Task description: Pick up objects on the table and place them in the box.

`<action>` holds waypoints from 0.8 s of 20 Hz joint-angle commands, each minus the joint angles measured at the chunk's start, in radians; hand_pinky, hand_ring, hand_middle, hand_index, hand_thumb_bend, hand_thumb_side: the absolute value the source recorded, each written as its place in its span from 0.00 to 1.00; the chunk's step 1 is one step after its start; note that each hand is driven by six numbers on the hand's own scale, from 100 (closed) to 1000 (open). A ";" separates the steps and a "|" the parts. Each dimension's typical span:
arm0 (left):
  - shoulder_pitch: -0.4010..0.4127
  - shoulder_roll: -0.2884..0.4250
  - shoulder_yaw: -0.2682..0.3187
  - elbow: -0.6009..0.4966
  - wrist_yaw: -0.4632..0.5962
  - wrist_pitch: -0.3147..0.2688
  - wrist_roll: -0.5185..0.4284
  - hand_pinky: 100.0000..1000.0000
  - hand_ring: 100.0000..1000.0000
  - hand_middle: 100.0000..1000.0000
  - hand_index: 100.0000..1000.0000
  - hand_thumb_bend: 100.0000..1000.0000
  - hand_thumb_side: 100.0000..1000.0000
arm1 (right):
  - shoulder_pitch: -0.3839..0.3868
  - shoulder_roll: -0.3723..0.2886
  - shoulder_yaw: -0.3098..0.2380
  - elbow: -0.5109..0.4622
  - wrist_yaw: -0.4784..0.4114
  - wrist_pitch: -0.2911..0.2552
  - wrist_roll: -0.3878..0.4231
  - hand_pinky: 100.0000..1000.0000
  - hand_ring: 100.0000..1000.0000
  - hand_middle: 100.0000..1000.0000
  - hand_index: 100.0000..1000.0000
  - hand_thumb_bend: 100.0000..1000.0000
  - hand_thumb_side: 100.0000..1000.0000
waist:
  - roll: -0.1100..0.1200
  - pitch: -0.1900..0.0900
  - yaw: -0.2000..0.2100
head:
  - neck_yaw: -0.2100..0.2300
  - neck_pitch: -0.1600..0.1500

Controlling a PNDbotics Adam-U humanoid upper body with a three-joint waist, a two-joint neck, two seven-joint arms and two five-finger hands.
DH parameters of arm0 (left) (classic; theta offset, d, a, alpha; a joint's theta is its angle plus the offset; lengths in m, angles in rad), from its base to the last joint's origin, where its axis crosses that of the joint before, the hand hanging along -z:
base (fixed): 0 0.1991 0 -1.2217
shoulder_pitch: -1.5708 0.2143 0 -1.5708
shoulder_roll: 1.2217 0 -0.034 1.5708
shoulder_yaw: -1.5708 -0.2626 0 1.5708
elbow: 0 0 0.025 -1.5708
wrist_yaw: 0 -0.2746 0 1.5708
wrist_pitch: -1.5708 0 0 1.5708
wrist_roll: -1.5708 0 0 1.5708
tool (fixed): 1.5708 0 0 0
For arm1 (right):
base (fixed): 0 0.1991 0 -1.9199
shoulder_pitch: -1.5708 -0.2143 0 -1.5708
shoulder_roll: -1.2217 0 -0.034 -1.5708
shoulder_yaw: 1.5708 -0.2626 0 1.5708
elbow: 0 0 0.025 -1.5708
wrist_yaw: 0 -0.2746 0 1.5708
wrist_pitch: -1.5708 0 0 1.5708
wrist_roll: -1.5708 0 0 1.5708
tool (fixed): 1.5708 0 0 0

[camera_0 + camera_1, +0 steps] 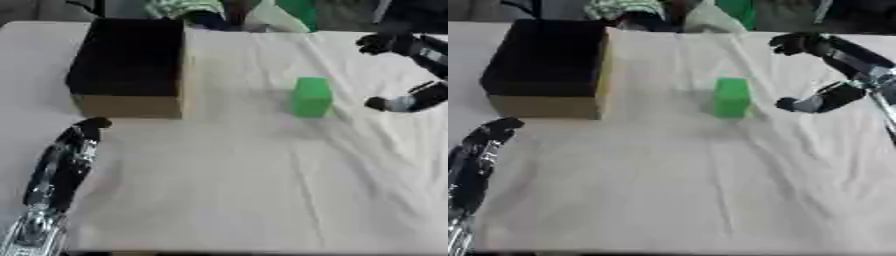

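A small green block [311, 97] stands upright on the white cloth, right of centre. To its left sits an open cardboard box [129, 65] with a dark inside. My right hand [833, 65] hovers just right of the block, spread wide, fingers above and thumb below, holding nothing and not touching the block. Along the lower left edge lies my left hand [66, 160], fingers straight and pointing toward the box.
A wrinkled white cloth [262, 190] covers the table. Green and patterned items [188, 9] lie beyond the far edge, behind the box.
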State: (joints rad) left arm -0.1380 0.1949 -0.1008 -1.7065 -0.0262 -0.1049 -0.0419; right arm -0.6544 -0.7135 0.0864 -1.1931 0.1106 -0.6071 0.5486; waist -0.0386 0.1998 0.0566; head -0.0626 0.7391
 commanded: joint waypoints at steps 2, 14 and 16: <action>-0.003 0.023 -0.003 -0.012 0.000 -0.002 -0.002 1.00 0.97 0.69 0.77 0.00 0.65 | -0.052 -0.046 0.011 0.035 -0.020 -0.058 0.075 0.88 0.88 0.89 0.97 0.40 0.19 | 0.001 -0.018 0.003 | 0.002 0.008; -0.005 0.024 -0.006 -0.011 -0.001 -0.002 -0.005 1.00 0.98 0.69 0.77 0.00 0.65 | -0.168 0.018 0.058 0.187 -0.005 -0.070 0.184 0.88 0.88 0.89 0.97 0.32 0.28 | 0.000 -0.017 0.010 | -0.001 0.009; -0.005 0.023 -0.006 -0.011 -0.001 -0.002 -0.006 1.00 0.98 0.69 0.77 0.00 0.65 | -0.180 0.035 0.060 0.207 0.005 -0.073 0.197 0.88 0.88 0.89 0.98 0.31 0.29 | 0.001 -0.016 0.010 | 0.000 0.007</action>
State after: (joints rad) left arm -0.1339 0.2025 -0.1066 -1.7063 -0.0263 -0.1050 -0.0430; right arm -0.8126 -0.6635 0.1497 -0.9908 0.1074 -0.5486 0.6073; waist -0.0389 0.1997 0.0671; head -0.0633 0.7463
